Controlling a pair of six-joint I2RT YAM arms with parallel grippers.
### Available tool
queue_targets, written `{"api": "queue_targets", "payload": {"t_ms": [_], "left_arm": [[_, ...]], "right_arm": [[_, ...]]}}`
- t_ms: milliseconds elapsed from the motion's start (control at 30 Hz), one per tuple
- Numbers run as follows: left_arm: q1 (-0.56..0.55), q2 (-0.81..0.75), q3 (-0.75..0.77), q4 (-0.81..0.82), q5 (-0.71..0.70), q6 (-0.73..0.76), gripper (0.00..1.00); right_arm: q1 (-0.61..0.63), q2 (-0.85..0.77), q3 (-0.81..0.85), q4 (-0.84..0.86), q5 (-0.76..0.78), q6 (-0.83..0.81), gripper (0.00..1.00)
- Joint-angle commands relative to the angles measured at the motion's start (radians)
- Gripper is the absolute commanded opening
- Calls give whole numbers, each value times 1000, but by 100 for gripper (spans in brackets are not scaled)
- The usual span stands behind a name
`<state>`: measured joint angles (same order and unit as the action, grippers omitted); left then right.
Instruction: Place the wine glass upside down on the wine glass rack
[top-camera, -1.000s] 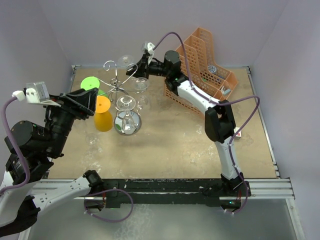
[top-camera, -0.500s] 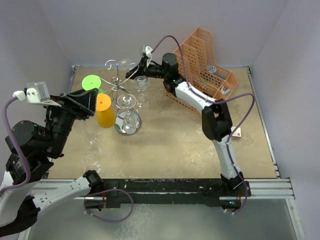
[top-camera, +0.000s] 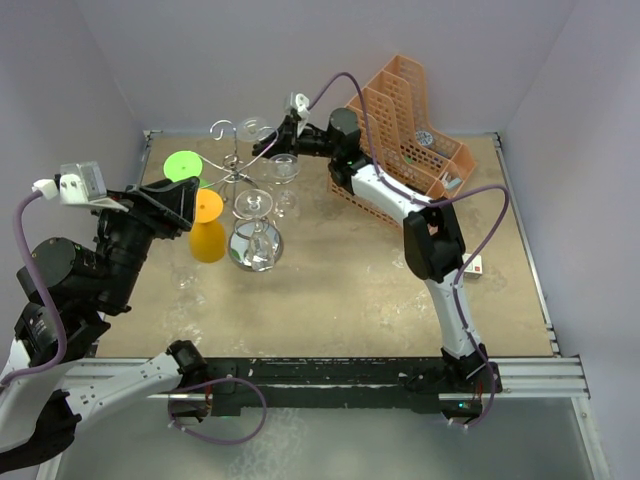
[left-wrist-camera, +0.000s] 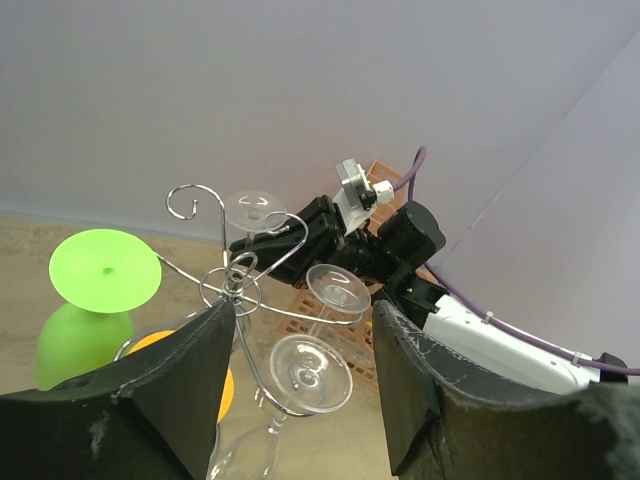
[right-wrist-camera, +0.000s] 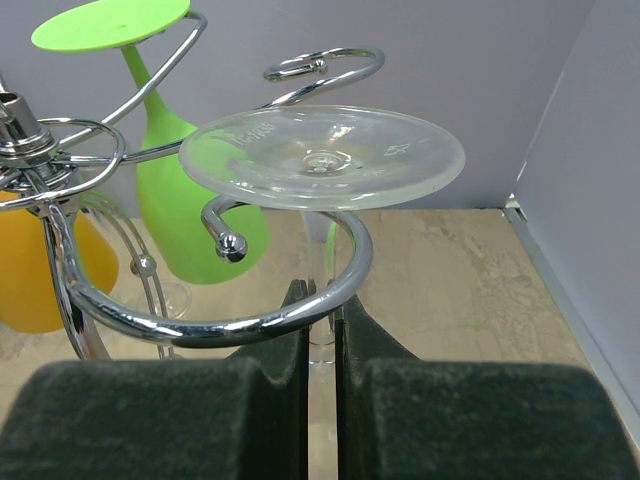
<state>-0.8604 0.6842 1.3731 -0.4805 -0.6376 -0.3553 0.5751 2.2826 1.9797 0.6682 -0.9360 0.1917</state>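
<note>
R claw (top-camera: 268, 147) at glass rack (top-camera: 233, 166)

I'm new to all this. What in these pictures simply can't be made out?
- Right wrist view: the bowl of the wine glass is hidden below the right end effector.
- Left wrist view: the base of the wine glass rack falls below the bottom edge.
- Top view: the small object beside the right arm is too small to identify.

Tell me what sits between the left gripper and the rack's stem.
In the top view, the upside-down orange glass sits between the left gripper and the wine glass rack; the green glass is off that line.
</note>
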Motion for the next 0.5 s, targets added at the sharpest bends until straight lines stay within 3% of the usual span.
{"api": "queue_targets", "payload": {"t_ms": [0,467], "left_arm": [[-2,9,26,17,-9,6,55],[-2,3,27,8,-16,-3,55]], "right_arm": [[5,-73,-23,124,-58,13,0],[1,-83,-75,284,-53,85,0]]}}
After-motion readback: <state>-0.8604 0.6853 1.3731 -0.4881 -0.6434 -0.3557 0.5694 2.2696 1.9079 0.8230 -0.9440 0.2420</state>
